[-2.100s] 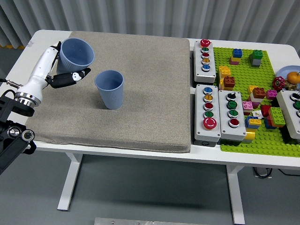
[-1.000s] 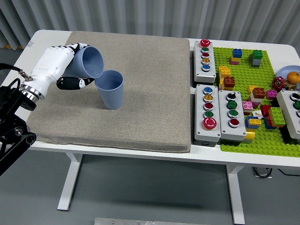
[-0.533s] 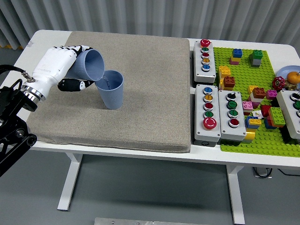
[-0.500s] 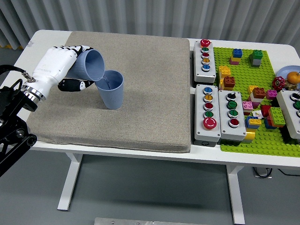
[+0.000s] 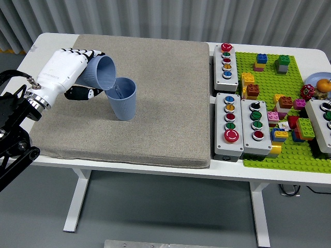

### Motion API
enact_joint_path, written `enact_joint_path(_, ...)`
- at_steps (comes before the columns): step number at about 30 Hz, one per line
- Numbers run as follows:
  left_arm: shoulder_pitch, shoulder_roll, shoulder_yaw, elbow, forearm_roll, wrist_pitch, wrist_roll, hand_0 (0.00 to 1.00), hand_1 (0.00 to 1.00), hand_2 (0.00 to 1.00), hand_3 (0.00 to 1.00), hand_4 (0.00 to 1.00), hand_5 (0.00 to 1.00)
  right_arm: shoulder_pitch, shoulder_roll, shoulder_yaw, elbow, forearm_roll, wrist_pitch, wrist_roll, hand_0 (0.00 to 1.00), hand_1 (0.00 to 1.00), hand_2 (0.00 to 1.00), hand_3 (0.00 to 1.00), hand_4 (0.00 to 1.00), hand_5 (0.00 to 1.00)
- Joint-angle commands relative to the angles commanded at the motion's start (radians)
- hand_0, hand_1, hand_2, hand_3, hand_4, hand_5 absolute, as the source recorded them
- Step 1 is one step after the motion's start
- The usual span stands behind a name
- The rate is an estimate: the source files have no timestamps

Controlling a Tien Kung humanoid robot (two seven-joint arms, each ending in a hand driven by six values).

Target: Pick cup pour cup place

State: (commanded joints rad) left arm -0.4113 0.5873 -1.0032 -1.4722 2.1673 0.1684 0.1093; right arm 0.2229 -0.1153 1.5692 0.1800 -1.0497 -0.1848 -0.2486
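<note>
My left hand (image 5: 77, 72), white with black fingertips, is shut on a blue cup (image 5: 99, 74). That cup is tipped steeply to the right, its mouth over the rim of a second blue cup (image 5: 122, 99). The second cup stands upright on the grey mat (image 5: 155, 103), left of centre. The lip of the tilted cup touches or nearly touches the standing cup's rim. My right hand is out of view.
Right of the mat stand button boxes (image 5: 226, 60) (image 5: 229, 124) (image 5: 256, 126). A green baseplate (image 5: 289, 103) with several coloured bricks fills the far right. A bowl of fruit (image 5: 319, 85) sits at the right edge.
The left hand carried the blue cup from upright at the back left over to the standing cup and tipped it. In the last half second the tilt grew only slightly.
</note>
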Motion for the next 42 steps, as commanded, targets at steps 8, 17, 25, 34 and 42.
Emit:
enact_joint_path(8, -0.015, 0.011, 0.015, 0.020, 0.008, 0.011, -0.003, 0.629, 0.644, 0.741, 0.711, 0.757, 0.165, 0.002, -0.001, -0.001, 0.000, 0.003, -0.001, 0.001, 0.712, 0.660, 0.628, 0.591, 0.002, 0.099)
enact_joint_path(17, -0.035, 0.031, 0.044, 0.020, 0.038, 0.038, 0.005, 0.631, 0.646, 0.742, 0.711, 0.760, 0.167, 0.005, -0.002, -0.005, 0.000, 0.009, -0.002, 0.003, 0.711, 0.660, 0.628, 0.591, 0.002, 0.097)
enact_joint_path(25, -0.064, 0.058, 0.082, 0.010, 0.066, 0.047, 0.023, 0.632, 0.647, 0.742, 0.711, 0.760, 0.170, 0.007, -0.003, -0.006, 0.000, 0.012, -0.004, 0.004, 0.713, 0.660, 0.628, 0.591, 0.002, 0.096)
enact_joint_path(34, -0.087, 0.069, 0.107, 0.018, 0.085, 0.070, 0.030, 0.630, 0.650, 0.746, 0.709, 0.764, 0.169, 0.006, -0.005, -0.007, 0.000, 0.014, -0.005, 0.006, 0.711, 0.660, 0.628, 0.591, 0.002, 0.094)
enact_joint_path(42, -0.103, 0.083, 0.135, 0.016, 0.095, 0.070, 0.037, 0.630, 0.650, 0.744, 0.710, 0.765, 0.169, 0.002, -0.004, -0.008, 0.000, 0.011, -0.004, 0.004, 0.712, 0.659, 0.629, 0.592, 0.002, 0.096)
